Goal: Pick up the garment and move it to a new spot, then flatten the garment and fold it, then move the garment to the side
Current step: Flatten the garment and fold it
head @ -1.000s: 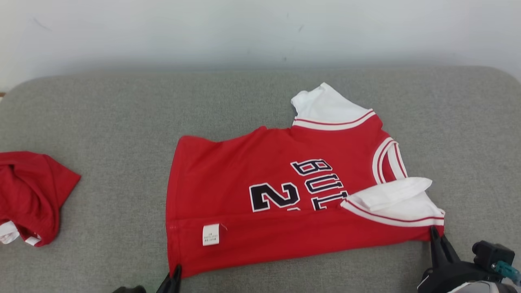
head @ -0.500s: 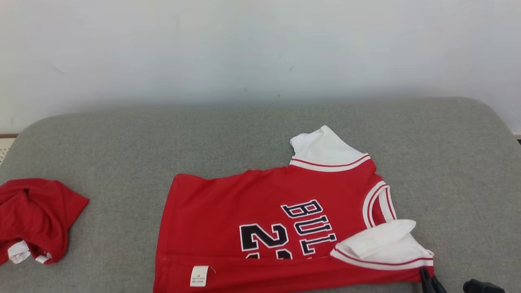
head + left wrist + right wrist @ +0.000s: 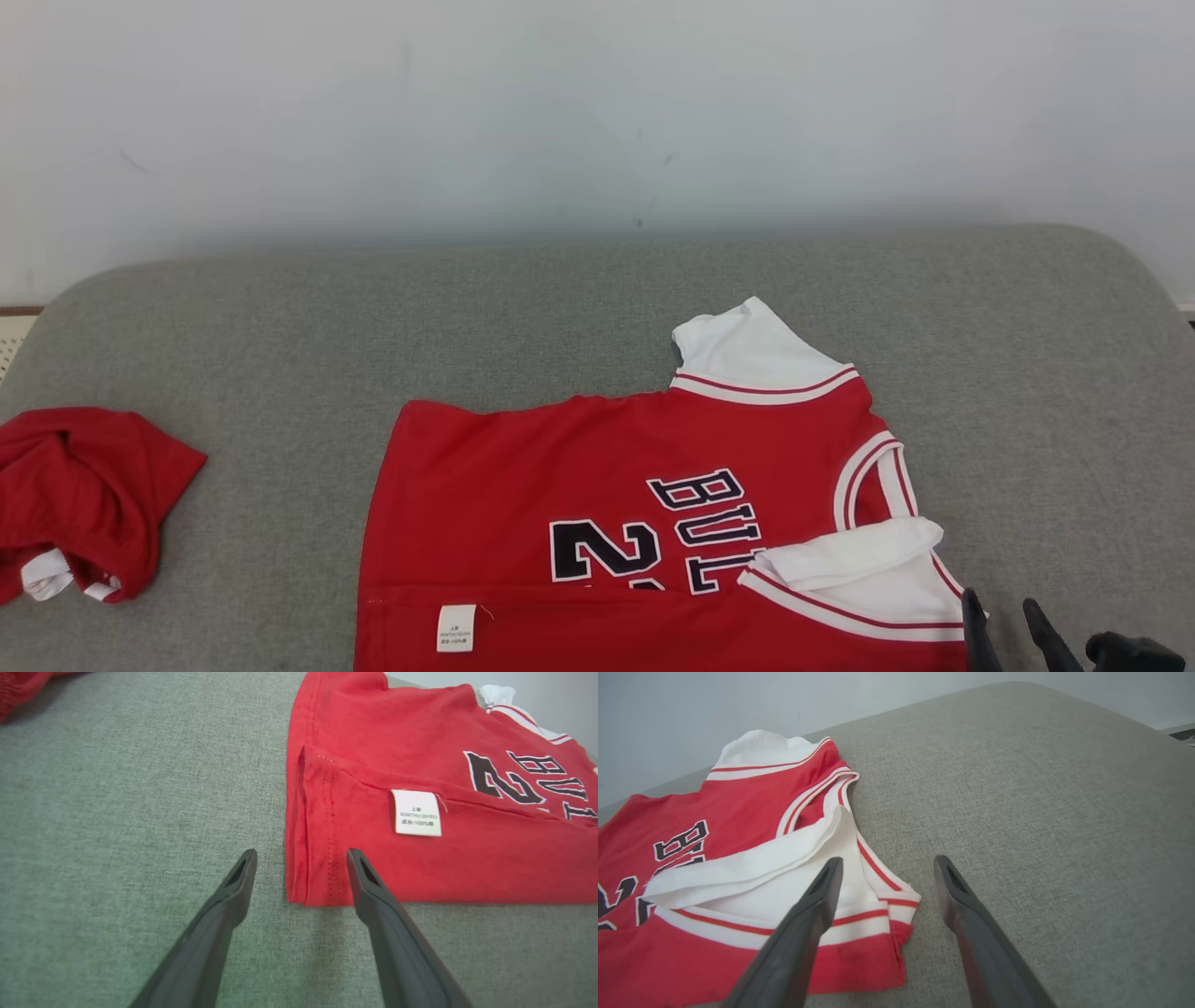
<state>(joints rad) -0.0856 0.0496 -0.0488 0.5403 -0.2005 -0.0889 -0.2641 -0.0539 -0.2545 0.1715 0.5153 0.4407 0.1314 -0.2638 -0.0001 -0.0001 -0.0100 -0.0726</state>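
Grey cushion (image 3: pixel 280 317) with rounded far corners, pale wall (image 3: pixel 560 112) behind it (a few faint scuffs), crumpled red cloth (image 3: pixel 84 495) at its left edge, white trim showing

The garment (image 3: pixel 597 476) lay on the cushion (image 3: pixel 373 317), hem to the left, neck to the right. Its near edge was folded over onto its body, with the label (image 3: pixel 416 812) on that fold near the hem. One sleeve (image 3: pixel 747 350) stuck out behind the garment; the other sleeve (image 3: pixel 859 569) lay folded on top of it. Another cloth (image 3: pixel 84 504) lay well apart to the garment's left. The wall (image 3: pixel 597 112) stood behind. The left gripper (image 3: pixel 301 853) straddled the garment's near hem corner, the right gripper (image 3: pixel 888 859) its near shoulder corner.
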